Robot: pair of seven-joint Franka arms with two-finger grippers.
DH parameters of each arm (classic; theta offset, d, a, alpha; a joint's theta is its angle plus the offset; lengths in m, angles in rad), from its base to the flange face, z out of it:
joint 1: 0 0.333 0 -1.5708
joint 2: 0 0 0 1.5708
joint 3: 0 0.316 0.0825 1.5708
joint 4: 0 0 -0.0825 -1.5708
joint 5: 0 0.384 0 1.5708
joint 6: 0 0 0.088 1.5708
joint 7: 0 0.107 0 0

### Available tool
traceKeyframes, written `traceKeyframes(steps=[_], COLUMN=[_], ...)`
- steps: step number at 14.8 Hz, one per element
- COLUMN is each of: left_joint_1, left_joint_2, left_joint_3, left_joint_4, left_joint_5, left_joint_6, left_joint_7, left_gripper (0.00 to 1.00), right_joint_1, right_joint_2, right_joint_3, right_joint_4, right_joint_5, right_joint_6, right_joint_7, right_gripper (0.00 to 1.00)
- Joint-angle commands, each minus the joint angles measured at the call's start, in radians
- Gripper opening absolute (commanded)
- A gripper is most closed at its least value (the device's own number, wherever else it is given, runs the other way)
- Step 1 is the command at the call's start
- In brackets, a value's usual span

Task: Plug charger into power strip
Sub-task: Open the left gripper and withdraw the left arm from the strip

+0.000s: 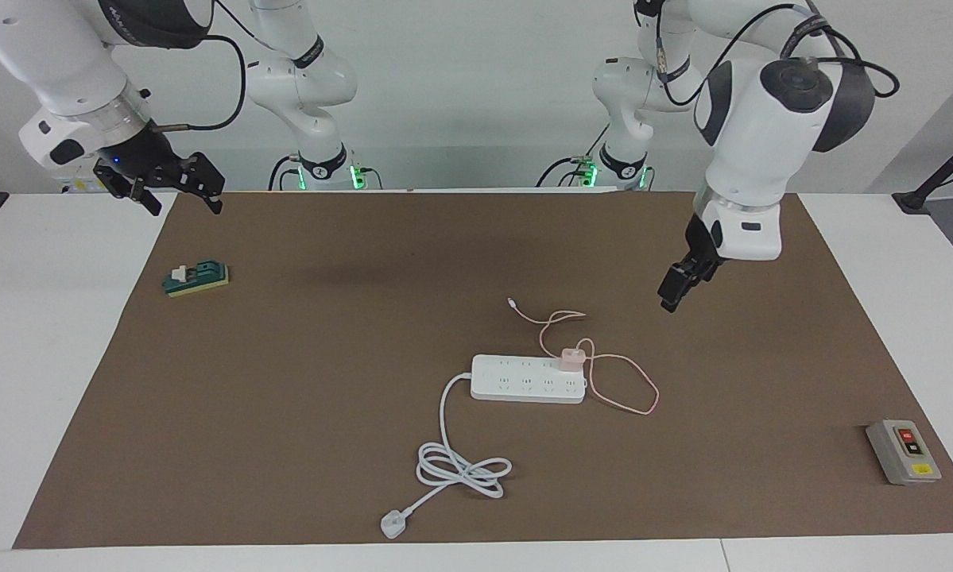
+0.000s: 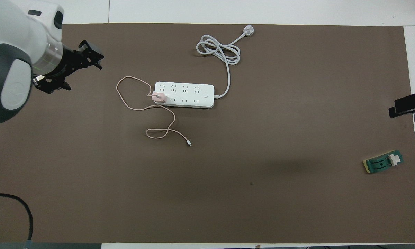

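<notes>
The pale pink charger [image 1: 571,359] [image 2: 158,98] stands upright on the white power strip [image 1: 524,381] [image 2: 190,95]. It sits at the strip's end toward the left arm, in the row nearer to the robots. Its thin pink cable [image 1: 627,389] [image 2: 131,93] loops loosely on the mat around that end. My left gripper [image 1: 673,295] [image 2: 85,77] hangs open and holds nothing, up over bare mat well apart from the charger. My right gripper [image 1: 186,208] [image 2: 401,108] waits open over the middle of the mat's right edge.
The strip's thick white cord [image 1: 460,469] [image 2: 217,52] coils farther from the robots and ends in a white plug [image 1: 393,524] [image 2: 247,31]. A grey button box [image 1: 904,451] lies at the left arm's end. A green block [image 1: 196,279] [image 2: 383,162] lies at the right arm's end.
</notes>
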Motion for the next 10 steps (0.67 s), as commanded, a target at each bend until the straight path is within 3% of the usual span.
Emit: traceKeyframes(steps=[1, 10], left_joint_1=[0.046, 0.173], left_joint_2=[-0.057, -0.115], left_joint_3=[-0.005, -0.008], left_joint_4=[-0.014, -0.014], left_joint_5=[-0.008, -0.014], left_joint_6=[-0.05, -0.127], left_joint_7=[0.291, 0.593], left_gripper=[1.0, 1.0], right_joint_1=[-0.007, -0.007], right_joint_2=[-0.015, -0.017], right_joint_3=[0.005, 0.005], right_joint_4=[-0.014, -0.014], right_joint_5=[-0.013, -0.014], right_joint_6=[-0.006, -0.006], right_joint_7=[-0.008, -0.007], right_gripper=[1.0, 1.0])
